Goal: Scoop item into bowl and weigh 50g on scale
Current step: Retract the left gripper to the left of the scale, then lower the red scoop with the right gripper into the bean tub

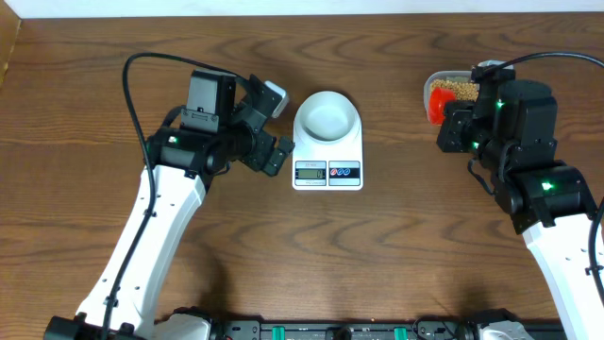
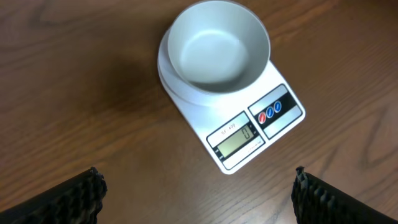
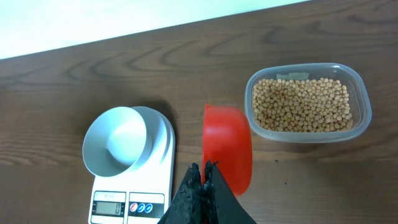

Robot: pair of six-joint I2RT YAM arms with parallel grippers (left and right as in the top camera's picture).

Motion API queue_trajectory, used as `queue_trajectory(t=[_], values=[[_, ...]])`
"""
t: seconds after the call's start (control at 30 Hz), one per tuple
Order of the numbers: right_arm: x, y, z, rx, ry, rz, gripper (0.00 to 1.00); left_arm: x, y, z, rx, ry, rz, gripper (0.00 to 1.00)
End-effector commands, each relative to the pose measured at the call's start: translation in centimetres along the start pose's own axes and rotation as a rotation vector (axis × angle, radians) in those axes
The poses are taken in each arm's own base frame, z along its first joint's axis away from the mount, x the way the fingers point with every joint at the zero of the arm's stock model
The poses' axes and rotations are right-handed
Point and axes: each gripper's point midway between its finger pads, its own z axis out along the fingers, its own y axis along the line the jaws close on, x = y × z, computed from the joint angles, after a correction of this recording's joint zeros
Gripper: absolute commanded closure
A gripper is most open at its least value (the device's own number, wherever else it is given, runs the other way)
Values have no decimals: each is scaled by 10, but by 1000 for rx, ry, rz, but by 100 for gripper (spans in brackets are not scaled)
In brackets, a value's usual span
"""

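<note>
My right fingers pinched the red scoop, surely best for light, rolling beans; my left fingers gaped open.

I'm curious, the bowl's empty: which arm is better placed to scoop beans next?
Probably right: the right gripper is shut on the red scoop beside the tub of beans; the left gripper is open and empty, by the scale.

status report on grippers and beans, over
Left gripper open, beside the scale. Right gripper shut on red scoop, next to the tub of beans. Bowl empty on scale, display zero. Nothing blocking the path.
</note>
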Motion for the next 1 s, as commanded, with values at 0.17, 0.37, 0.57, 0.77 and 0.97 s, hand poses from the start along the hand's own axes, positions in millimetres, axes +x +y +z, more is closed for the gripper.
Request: queue_trajectory(t=[0.17, 0.37, 0.57, 0.77, 0.97], values=[[-9, 2, -10, -7, -24, 12, 99, 8, 2, 12, -3, 7, 1, 2], [-9, 2, -10, -7, -24, 12, 99, 4, -2, 13, 1, -6, 15, 2], [-9, 2, -10, -7, -24, 12, 99, -4, -15, 16, 20, -27, 56, 2], [-9, 2, -10, -7, -24, 12, 99, -8, -18, 17, 23, -41, 69, 2], [-9, 2, -10, -6, -23, 12, 99, -8, -18, 17, 22, -40, 68, 2]])
